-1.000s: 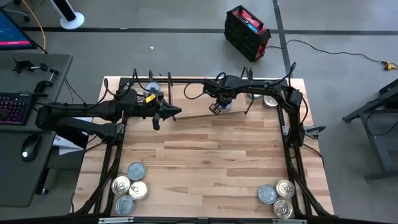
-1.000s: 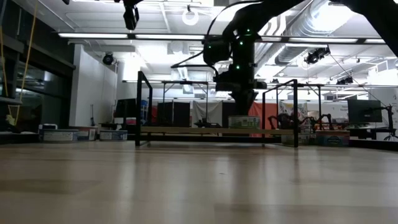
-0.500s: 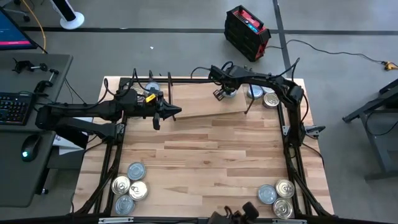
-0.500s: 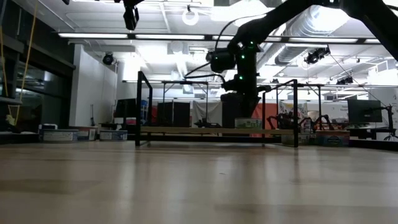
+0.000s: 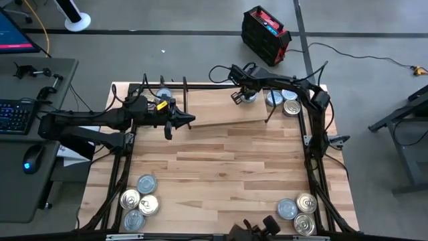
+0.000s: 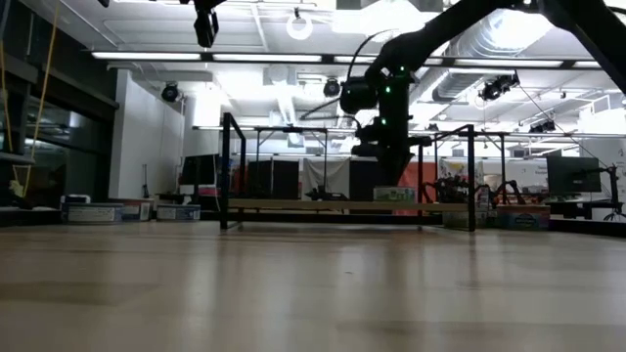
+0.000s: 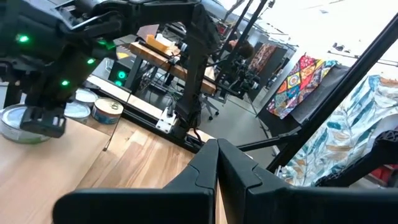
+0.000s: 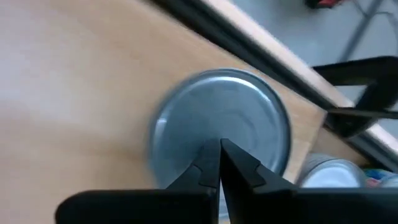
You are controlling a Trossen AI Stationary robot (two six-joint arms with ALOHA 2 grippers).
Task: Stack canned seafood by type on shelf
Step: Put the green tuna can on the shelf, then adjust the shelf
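My right gripper (image 5: pixel 244 96) is shut and points steeply down over a silver-blue tin (image 8: pixel 221 127) on the shelf (image 5: pixel 214 110), near the shelf's far right end. In the low view this tin (image 6: pixel 394 195) sits flat on the shelf board (image 6: pixel 313 204) right under the gripper. Three more tins, two silver-blue (image 5: pixel 273 99) and one gold (image 5: pixel 291 107), stand just beyond the shelf's right bracket. My left gripper (image 5: pixel 182 122) hangs shut and level above the shelf's left end, touching nothing. My right gripper has its shut fingertips (image 8: pixel 219 155) down on the tin's lid (image 8: pixel 214 134), about at the lid's middle. They come from above, slanting steeply. The tin stays flat on the shelf board. The blur hides exactly how the tips meet the lid.
Several tins lie in a cluster at the near left (image 5: pixel 137 201), and three at the near right (image 5: pixel 297 213). Three tins sit at the far left, beyond the shelf's left bracket. Black frame rails (image 5: pixel 311 144) run along the table's sides.
My right gripper has gone toward the table's far edge and a little to the right, staying shut and rolling somewhat. The silver-blue tin has slid along the shelf with it, still flat, ending closer to the three tins at the far right.
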